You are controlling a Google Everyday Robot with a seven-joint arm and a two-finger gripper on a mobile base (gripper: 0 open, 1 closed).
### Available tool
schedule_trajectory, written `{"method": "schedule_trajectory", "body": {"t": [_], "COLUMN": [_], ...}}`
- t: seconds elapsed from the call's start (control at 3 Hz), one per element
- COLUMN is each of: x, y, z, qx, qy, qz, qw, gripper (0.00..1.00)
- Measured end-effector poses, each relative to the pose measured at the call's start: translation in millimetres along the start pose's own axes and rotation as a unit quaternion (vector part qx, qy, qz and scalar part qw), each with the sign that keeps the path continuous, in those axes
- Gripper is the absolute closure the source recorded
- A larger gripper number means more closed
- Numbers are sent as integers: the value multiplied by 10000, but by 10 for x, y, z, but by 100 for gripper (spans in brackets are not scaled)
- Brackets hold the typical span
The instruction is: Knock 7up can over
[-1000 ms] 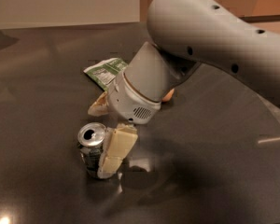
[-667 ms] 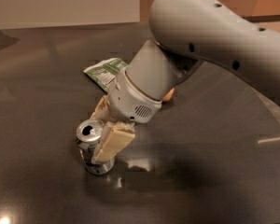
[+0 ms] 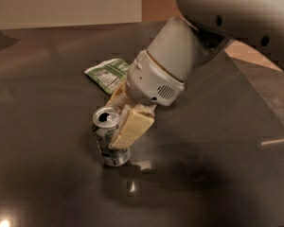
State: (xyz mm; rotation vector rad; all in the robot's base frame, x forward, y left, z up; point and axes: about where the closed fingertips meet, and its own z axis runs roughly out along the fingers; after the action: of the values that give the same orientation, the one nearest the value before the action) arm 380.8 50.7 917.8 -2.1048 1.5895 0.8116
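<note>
Where the dark, glossy tabletop point(image 3: 42, 164) fills the left of the view, a small bright glint sits at its bottom corner and a pale wall point(image 3: 61, 4) stands behind its far edge. Further right, a flat green snack bag point(image 3: 105, 71) with a white printed panel lies on the table, its right end hidden behind the robot's wrist.

Nearer the camera than the bag is the 7up can point(image 3: 105, 132), silver with greenish-grey print and a pull-tab top whose mouth is open. It is near the middle of the view, tilted rather than upright. Its top leans left while its base sits a little further right. Whether the whole base touches the surface cannot be told.

The gripper point(image 3: 116, 123) is down at the can, reaching in from the upper right. Its two cream fingers point(image 3: 135, 123) stand apart from one another. The near one lies slanted across the can's right side, touching it from just under the rim down past the middle. The far one shows above and behind the can's top, with its tip hidden.

Above the fingers comes the white wrist housing point(image 3: 156, 82), which has a small vent grille on its lower face. From it the thick, light-grey arm point(image 3: 236, 13) climbs to the upper right corner. A soft shadow point(image 3: 189, 171) of the arm spreads over the table right of the can. Past the table's right edge lies a paler grey surface point(image 3: 270, 98).
</note>
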Motion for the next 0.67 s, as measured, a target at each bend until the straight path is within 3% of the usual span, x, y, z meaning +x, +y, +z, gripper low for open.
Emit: {"method": "schedule_trajectory", "body": {"t": [0.33, 0.67], "x": [112, 301], "y": [-38, -58], "z": [-415, -748], "qx": [86, 205], "qy": [556, 1450], "qz": [-12, -153], "qw": [9984, 9891], "gripper": [100, 100]}}
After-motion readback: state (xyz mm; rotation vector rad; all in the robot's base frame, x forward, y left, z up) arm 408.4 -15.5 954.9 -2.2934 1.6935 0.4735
